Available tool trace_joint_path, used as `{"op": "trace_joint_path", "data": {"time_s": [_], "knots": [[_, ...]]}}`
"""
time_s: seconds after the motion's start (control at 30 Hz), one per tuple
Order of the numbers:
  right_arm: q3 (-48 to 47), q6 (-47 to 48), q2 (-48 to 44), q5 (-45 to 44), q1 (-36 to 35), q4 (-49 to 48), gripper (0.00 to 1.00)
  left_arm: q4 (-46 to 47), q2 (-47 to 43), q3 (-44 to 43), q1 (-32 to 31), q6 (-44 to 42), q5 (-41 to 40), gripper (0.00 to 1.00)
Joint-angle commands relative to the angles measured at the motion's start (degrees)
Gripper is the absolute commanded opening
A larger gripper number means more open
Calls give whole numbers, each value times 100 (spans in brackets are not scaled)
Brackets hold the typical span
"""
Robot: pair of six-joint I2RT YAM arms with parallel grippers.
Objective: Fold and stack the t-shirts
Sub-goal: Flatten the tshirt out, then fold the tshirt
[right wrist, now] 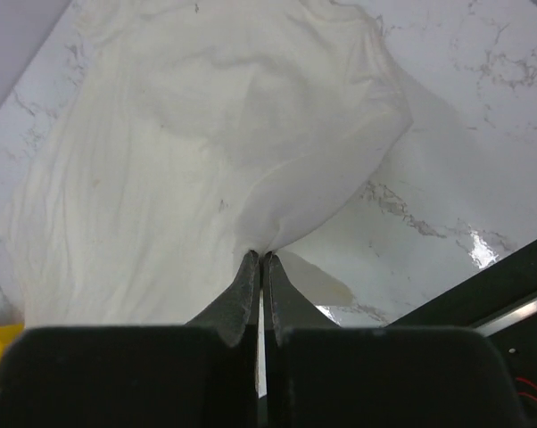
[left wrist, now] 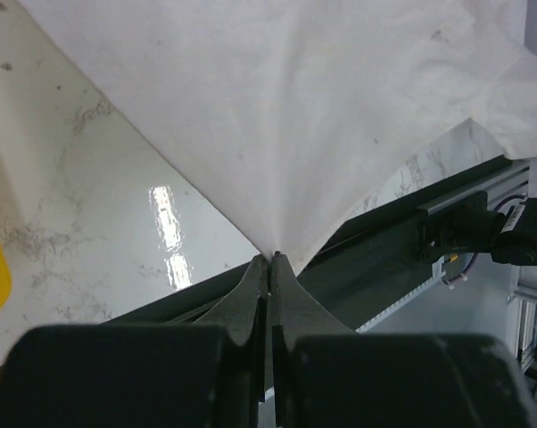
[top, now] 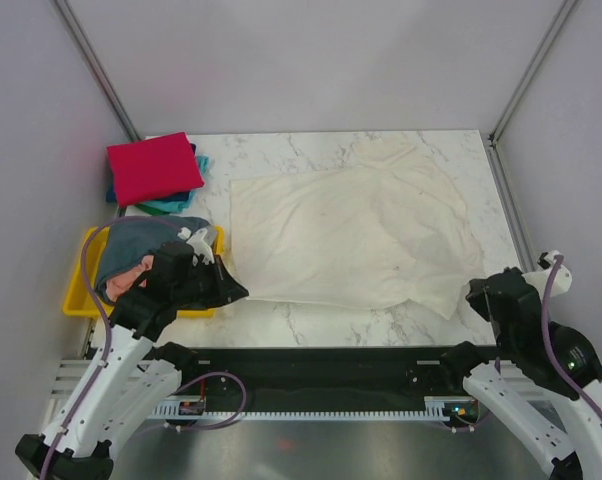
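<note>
A cream-white t-shirt (top: 351,235) lies spread out on the marble table. My left gripper (top: 236,292) is shut on its near left corner, and the left wrist view shows cloth (left wrist: 286,116) fanning out from the pinched tips (left wrist: 271,259). My right gripper (top: 471,295) is shut on the near right edge, where the cloth (right wrist: 206,152) bunches at the tips (right wrist: 260,256). At the back left a folded red t-shirt (top: 153,168) rests on a teal one (top: 171,207). A slate grey-blue t-shirt (top: 131,242) and a salmon pink one (top: 131,275) lie crumpled in the tray.
The yellow plastic tray (top: 76,292) stands at the left edge, right beside my left arm. A black rail (top: 321,375) runs along the table's near edge. Grey walls with metal posts (top: 101,75) close in the table on the sides and back.
</note>
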State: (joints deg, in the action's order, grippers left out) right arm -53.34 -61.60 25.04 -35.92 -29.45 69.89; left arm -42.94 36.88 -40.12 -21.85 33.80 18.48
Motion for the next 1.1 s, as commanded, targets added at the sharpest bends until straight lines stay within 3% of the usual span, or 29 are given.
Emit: {"op": "trace_joint_path", "data": {"time_s": [0.0,0.17,0.4,0.77,0.93,1.07], "knots": [[-570,-177,-130,-547,1,683,0,-838,-198,-321,5,21,-151,2],[-871,279,-87,-908,-25,597,0,-1322,-489,-339,-4,82,-626,2],[-695,1457,1000,-626,-34,-886,0,-1261,-77,-444,5,355,-837,2],[-880,3363,3269,-320,281,-2865,0,-594,2118,-1200,198,-242,-1444,2],[-897,3936,4482,682,1045,-4008,0,-41,3244,-1437,865,-620,-1268,2],[-1187,4252,5413,814,1363,-4552,0,145,4334,-1762,1182,-901,-1075,2]]}}
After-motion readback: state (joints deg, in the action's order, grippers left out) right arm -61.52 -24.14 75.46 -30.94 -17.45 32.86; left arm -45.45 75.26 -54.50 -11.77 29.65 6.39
